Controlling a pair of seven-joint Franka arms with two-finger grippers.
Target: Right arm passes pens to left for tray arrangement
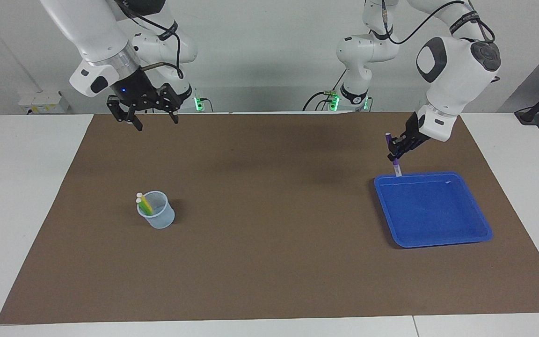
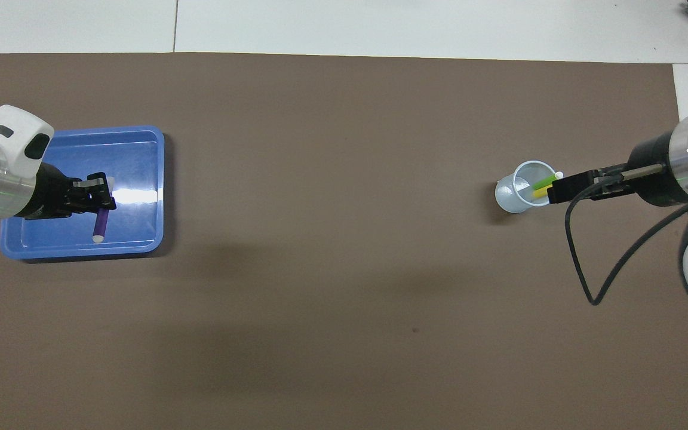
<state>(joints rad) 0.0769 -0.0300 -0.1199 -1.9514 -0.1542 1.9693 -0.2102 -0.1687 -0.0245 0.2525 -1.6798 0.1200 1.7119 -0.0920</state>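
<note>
My left gripper is shut on the purple pen and holds it nearly level. The pen's white cap is high over the blue tray. In the overhead view the left gripper and the purple pen are over the tray. The green pen and yellow pen stand in a small translucent cup. My right gripper is open and empty, raised high over the mat. From overhead the right gripper overlaps the cup's rim.
A brown mat covers the white table. The cup stands toward the right arm's end and the tray toward the left arm's end. A black cable hangs from the right arm.
</note>
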